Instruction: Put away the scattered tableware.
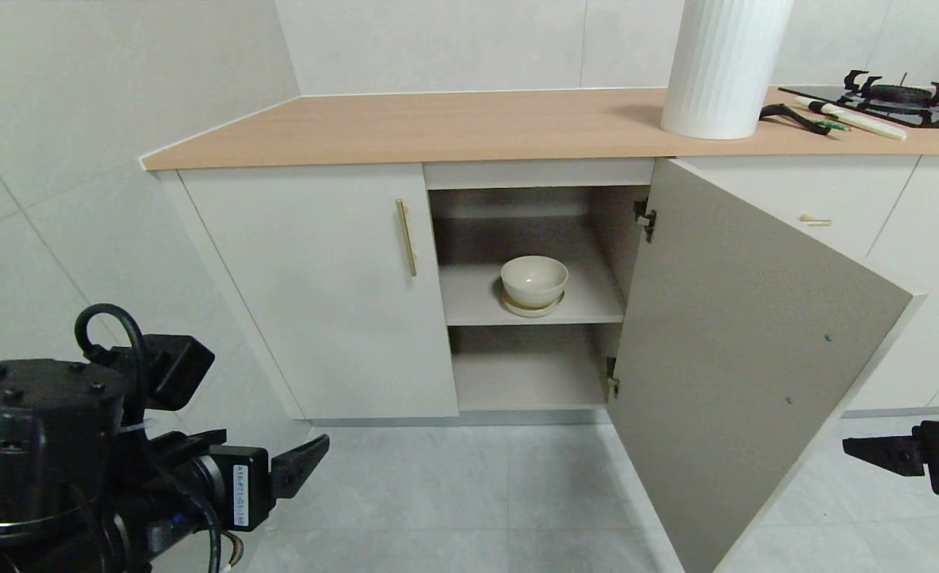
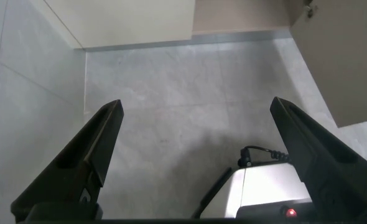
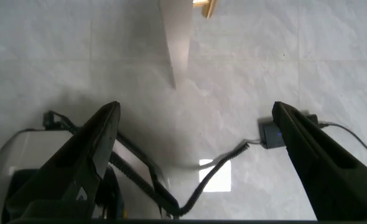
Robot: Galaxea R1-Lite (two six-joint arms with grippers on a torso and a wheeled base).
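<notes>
Left end effector (image 2: 196,104) low; bowl (image 1: 534,278) well ahead, perhaps on saucer (image 1: 531,307).

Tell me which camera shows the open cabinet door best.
Head view: the cabinet door shows its inner face nearly whole, swung open. The left wrist view catches a lower corner; the right wrist view, its edge and handle.

At one o'clock we lose the white ribbed column (image 1: 724,64) past the top edge; at two o'clock the stove (image 1: 907,95) runs off the right. The bowl (image 1: 534,278) hides most of the plate (image 1: 531,311) beneath.
</notes>
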